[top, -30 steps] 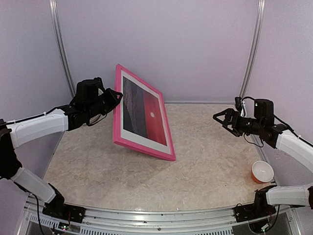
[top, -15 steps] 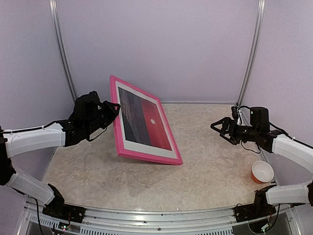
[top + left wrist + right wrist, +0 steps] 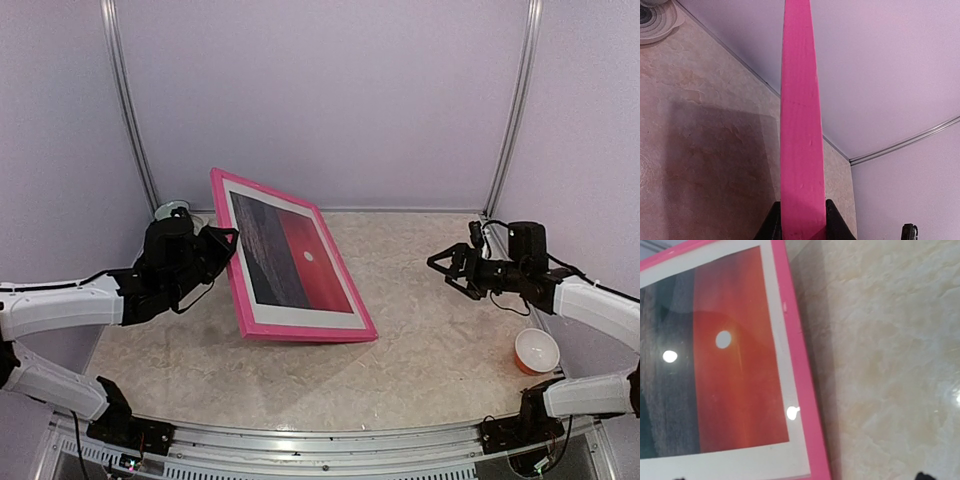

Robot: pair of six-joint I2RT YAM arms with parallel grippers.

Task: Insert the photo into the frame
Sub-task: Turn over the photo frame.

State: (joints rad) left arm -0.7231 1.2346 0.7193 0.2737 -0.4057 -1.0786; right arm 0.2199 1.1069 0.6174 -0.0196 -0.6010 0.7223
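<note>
Gripping the left rail of the tilted frame (image 3: pixel 305 333) in our closed left gripper (image 3: pixel 228 238), we see the photo (image 3: pixel 290 262) inside it (facing right), long sides sloping down nearward, with our right gripper (image 3: pixel 440 270) wide open, well apart on the right.

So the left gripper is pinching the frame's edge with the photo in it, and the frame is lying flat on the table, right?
Not flat. The frame is tilted steeply, its left side high above the table, as the top external view shows. The rest holds: the left gripper pinches its edge and the photo is in it.
</note>
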